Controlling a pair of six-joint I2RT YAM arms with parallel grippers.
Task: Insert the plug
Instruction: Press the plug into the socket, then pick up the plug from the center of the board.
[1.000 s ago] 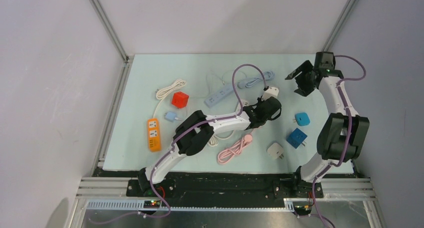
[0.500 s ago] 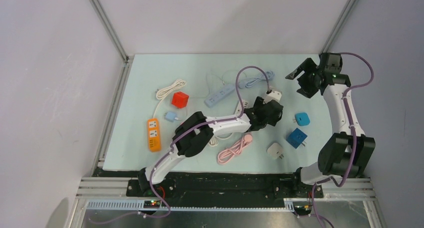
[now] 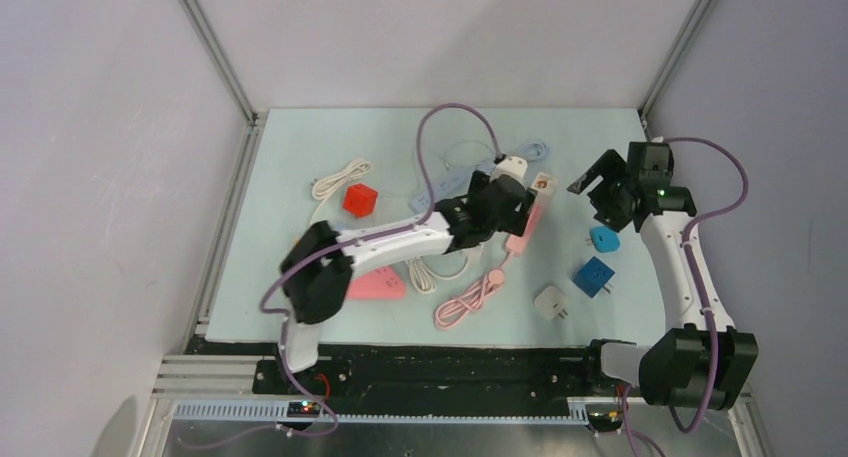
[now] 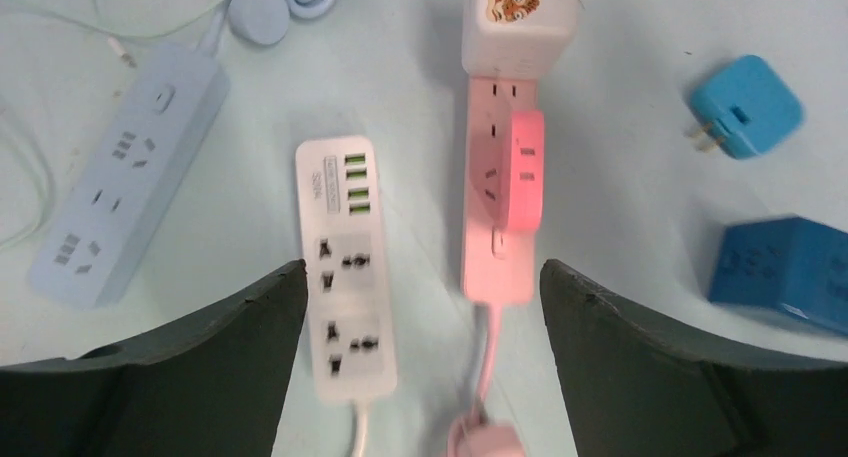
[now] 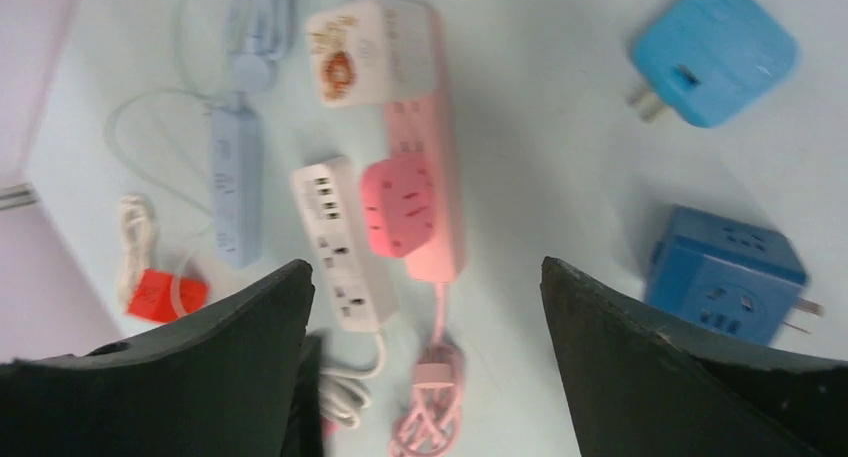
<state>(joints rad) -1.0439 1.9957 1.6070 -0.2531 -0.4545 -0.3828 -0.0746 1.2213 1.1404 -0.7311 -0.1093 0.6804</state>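
Seeing left gripper [image 4: 418,272] and right gripper [image 5: 425,267] both spread, empty; white plug [image 4: 520,22] sat on pink strip [image 4: 495,227] mid-worktop [image 3: 280,207], could pop loose if a claw clips it pulling away

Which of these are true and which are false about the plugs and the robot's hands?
1. The white tiger plug sits on the end of the pink power strip. True.
2. The left hand is holding a plug. False: it is open and empty.
3. The white power strip lies beside the pink one. True.
4. The right hand is shut tight. False: it is open and holds nothing.
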